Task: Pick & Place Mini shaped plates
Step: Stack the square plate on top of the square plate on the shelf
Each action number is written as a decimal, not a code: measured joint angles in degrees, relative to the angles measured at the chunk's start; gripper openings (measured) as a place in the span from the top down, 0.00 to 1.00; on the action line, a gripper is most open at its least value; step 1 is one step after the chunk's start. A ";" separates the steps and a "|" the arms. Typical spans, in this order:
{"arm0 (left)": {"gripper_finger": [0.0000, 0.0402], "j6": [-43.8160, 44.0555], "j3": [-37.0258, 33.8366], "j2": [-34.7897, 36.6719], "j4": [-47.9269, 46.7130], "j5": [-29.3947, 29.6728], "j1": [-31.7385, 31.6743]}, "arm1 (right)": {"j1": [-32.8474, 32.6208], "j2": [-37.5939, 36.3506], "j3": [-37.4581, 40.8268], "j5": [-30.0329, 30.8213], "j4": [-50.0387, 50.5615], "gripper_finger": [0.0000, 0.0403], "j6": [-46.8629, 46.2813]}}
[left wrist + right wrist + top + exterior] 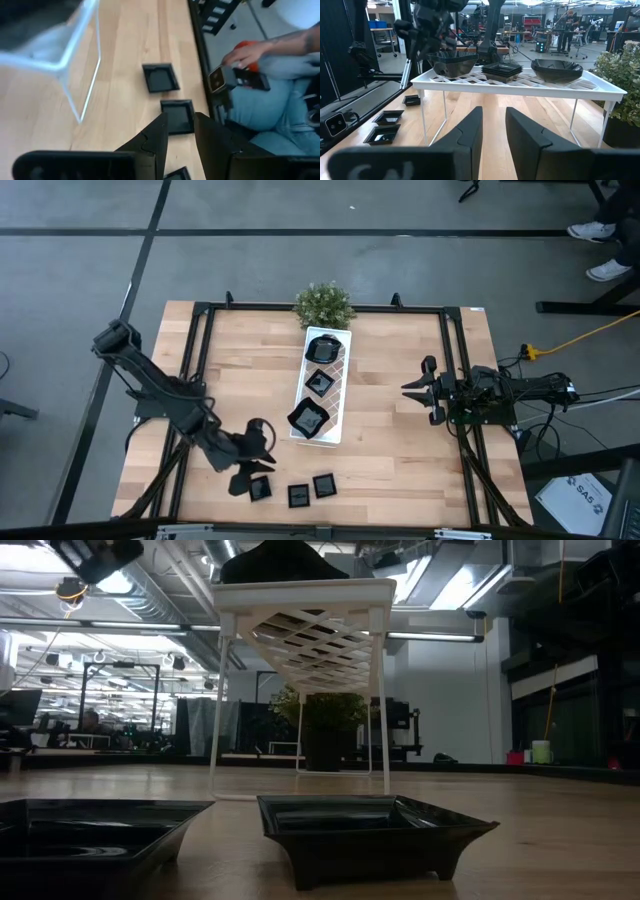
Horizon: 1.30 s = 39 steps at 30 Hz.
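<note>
Mini shaped plates sit on the raised white tray (336, 380): a round plate (323, 347), a stack of square plates (320, 383) and a larger plate (308, 418). Three more small black square plates rest flat on the wood by the near edge (260, 490) (298, 496) (324, 485); the left wrist view shows them too (160, 77) (177, 116). My left gripper (255, 472) (181, 122) hovers open and empty well above the table, near the leftmost of these. My right gripper (412, 389) (494, 117) waits open to the tray's right, pointing at it.
A small potted plant (323, 305) stands at the tray's far end. The tray stands on thin white legs (424, 117). A seated person with a hand on a device (245, 55) is just past the near edge. Bare wood lies between the tray and the right arm.
</note>
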<state>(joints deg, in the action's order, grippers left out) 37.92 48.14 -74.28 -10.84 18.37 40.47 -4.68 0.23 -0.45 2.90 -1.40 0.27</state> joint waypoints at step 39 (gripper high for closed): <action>0.78 20.02 -0.07 -19.00 -9.71 -16.94 0.04 | 0.00 0.01 0.00 0.00 -0.01 0.79 0.00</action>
<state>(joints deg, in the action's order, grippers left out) 57.93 48.07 -93.28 -20.56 1.43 40.51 -4.68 0.24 -0.45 2.90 -1.41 0.27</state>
